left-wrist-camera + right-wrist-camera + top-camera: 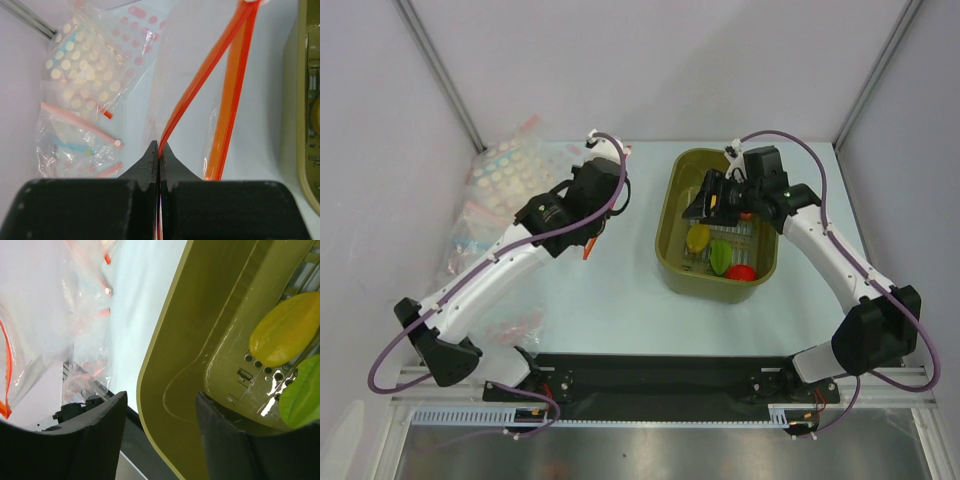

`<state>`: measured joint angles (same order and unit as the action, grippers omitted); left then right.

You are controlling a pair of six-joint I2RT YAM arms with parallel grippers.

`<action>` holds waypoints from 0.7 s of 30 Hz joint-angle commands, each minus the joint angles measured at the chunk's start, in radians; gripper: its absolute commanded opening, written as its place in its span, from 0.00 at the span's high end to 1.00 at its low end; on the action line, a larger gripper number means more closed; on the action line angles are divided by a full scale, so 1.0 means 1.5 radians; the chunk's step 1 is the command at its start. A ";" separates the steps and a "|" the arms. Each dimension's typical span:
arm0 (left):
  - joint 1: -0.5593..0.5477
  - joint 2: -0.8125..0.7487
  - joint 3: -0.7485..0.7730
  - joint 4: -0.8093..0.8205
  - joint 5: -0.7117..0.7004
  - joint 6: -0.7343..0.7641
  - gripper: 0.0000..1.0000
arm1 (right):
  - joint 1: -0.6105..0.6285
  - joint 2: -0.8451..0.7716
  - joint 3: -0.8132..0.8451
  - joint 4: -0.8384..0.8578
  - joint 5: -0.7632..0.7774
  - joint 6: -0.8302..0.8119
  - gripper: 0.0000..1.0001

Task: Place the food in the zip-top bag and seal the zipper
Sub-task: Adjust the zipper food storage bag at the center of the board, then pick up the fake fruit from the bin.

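My left gripper (159,150) is shut on one side of the orange-red zipper (200,85) of the clear zip-top bag (187,60) and holds the mouth parted. In the top view this gripper (592,232) is left of the basket, and a bit of the zipper (588,247) shows below it. My right gripper (706,205) is open and empty over the left part of the olive-green basket (672,215); its jaws (160,400) are clear of the basket's wall. The food lies in the basket: a yellow piece (285,330), a green piece (302,400), and two red fruits (740,272) (747,214).
A heap of other clear bags with pale dots and pink or blue strips (85,75) lies at the far left (495,190). The basket's edge (307,125) is just right of the held bag. Frame posts stand at the back corners.
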<state>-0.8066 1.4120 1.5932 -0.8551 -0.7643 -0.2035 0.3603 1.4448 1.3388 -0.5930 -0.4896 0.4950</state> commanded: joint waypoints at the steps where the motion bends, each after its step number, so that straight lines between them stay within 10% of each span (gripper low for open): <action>1: 0.004 -0.041 -0.026 0.049 0.003 0.051 1.00 | -0.007 -0.001 -0.006 0.026 -0.005 -0.019 0.36; 12: 0.013 -0.058 -0.123 0.107 0.082 0.020 1.00 | -0.018 0.118 0.019 -0.034 0.175 -0.042 0.08; 21: 0.019 -0.063 -0.168 0.153 0.178 -0.003 1.00 | -0.020 0.246 0.049 0.001 0.218 -0.040 0.08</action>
<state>-0.7841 1.3590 1.3479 -0.6907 -0.5678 -0.1841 0.3336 1.7763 1.3582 -0.6296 -0.1982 0.4435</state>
